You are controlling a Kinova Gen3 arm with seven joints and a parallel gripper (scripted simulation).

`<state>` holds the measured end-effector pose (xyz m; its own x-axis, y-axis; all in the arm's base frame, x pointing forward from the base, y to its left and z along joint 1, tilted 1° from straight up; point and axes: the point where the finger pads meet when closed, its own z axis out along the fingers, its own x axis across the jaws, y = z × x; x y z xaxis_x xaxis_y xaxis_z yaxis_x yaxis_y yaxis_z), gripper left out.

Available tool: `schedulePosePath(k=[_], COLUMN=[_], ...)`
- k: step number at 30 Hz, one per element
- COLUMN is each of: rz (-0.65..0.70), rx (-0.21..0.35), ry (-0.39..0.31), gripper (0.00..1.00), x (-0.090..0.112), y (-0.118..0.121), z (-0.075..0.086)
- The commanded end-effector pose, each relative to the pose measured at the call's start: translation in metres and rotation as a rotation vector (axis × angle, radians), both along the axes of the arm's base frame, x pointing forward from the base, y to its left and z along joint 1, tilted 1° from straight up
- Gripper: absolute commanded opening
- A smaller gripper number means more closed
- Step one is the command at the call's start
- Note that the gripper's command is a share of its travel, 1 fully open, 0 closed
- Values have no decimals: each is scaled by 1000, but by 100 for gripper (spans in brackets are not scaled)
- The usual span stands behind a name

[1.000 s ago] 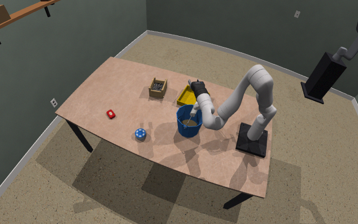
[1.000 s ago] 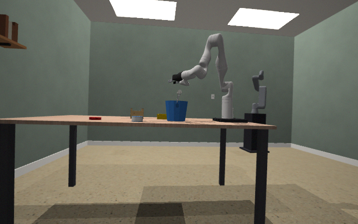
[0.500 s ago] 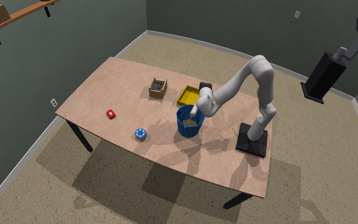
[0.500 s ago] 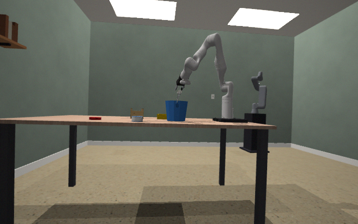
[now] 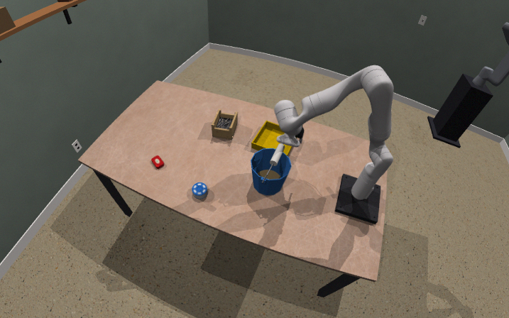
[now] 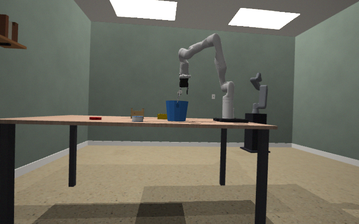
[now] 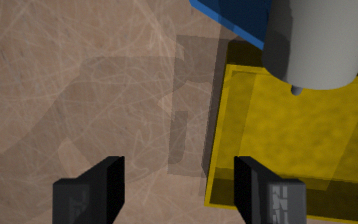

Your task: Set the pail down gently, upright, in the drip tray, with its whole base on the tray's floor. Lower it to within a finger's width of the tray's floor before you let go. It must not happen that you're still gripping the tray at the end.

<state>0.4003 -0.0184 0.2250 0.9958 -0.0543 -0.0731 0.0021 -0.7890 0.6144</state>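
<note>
A blue pail (image 5: pixel 270 183) (image 6: pixel 176 110) stands upright on the table, just in front of the yellow drip tray (image 5: pixel 265 134) (image 6: pixel 162 116) (image 7: pixel 290 130). The pail's wire handle is raised, with its white grip (image 5: pixel 277 154) (image 7: pixel 320 40) above the rim. In the wrist view the pail's rim (image 7: pixel 240 15) shows at the top. My gripper (image 5: pixel 298 137) (image 6: pixel 184 89) (image 7: pixel 179 179) is open and empty. It points down, above the tray's edge and beside the handle's grip, without touching it. The tray is empty.
A wooden box of screws (image 5: pixel 223 123) (image 6: pixel 137 112) stands left of the tray. A red flat item (image 5: pixel 157 162) (image 6: pixel 95 118) and a blue-and-white round item (image 5: pixel 199 189) (image 6: pixel 137 118) lie further left. The arm's black base plate (image 5: pixel 358 197) is at the right.
</note>
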Motion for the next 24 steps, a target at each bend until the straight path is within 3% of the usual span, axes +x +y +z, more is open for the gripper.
schedulePosePath(k=[1, 8, 10, 17, 24], rz=[-46, -62, -62, -53, -52], rx=[151, 392, 392, 558, 644], ry=[-11, -46, -46, -94, -129], gripper=[100, 100, 100, 100, 100], x=[7, 22, 22, 39, 50], y=[13, 56, 56, 86, 101], z=[6, 23, 23, 47, 63])
